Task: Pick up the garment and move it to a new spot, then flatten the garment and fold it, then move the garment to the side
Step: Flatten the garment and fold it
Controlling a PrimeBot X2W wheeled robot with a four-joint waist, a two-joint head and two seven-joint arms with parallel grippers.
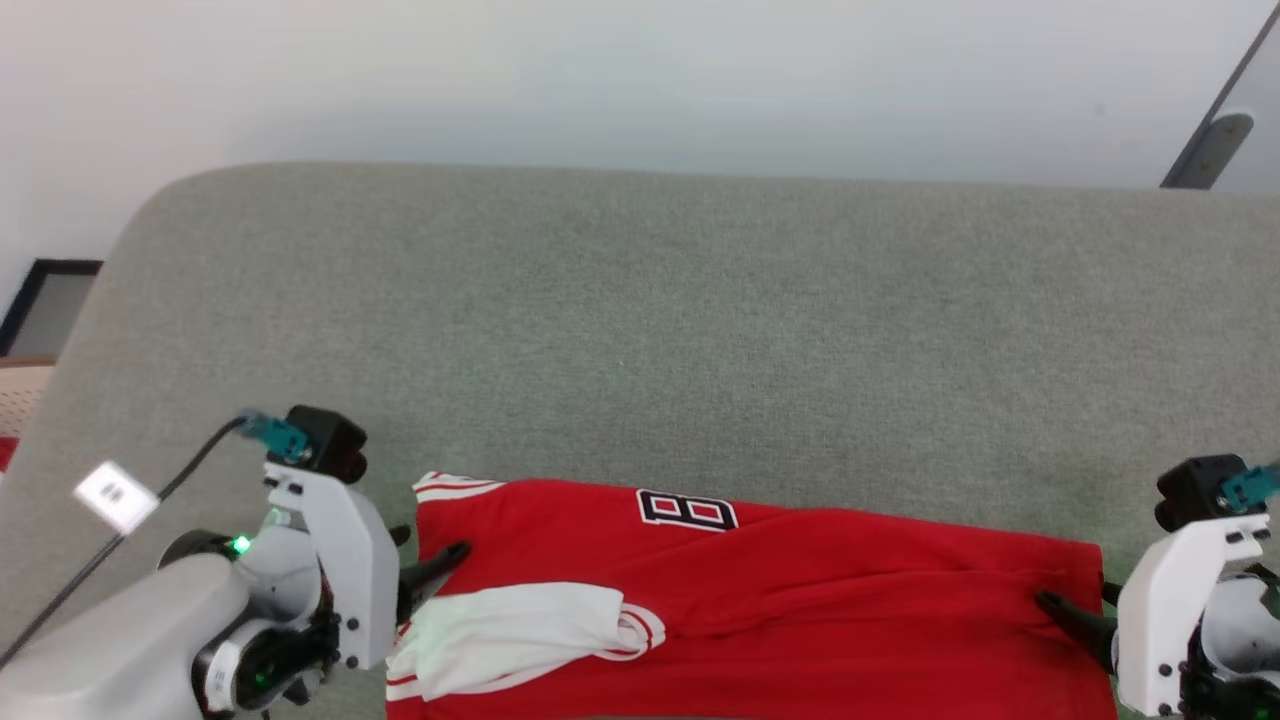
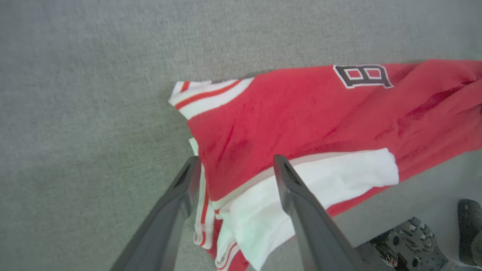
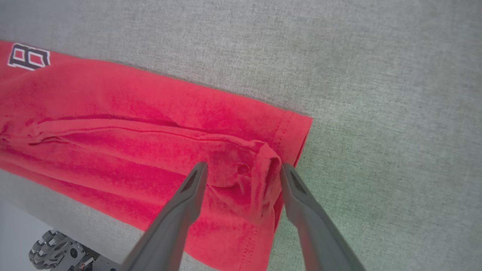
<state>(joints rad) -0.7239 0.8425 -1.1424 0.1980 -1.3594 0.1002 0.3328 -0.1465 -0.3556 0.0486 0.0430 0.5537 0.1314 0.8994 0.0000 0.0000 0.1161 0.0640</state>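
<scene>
The garment (image 1: 800,570) is a red jersey lying folded into a long band along the near edge of the grey table, with a black "B" letter (image 1: 687,510) facing up and a white sleeve (image 1: 510,630) folded over its left end. My left gripper (image 1: 425,548) stands open at that left end, its fingers astride the striped trim and sleeve (image 2: 236,160). At the right end my right gripper (image 1: 1075,600) is open too, its fingers (image 3: 244,166) on either side of a small bunched ridge of the red hem (image 3: 263,158).
The grey fabric-covered table (image 1: 640,330) stretches far beyond the garment to a pale wall. Its near edge runs just under the garment. The robot's wheeled base (image 2: 406,241) shows below that edge. A white tag (image 1: 115,495) hangs on the left arm's cable.
</scene>
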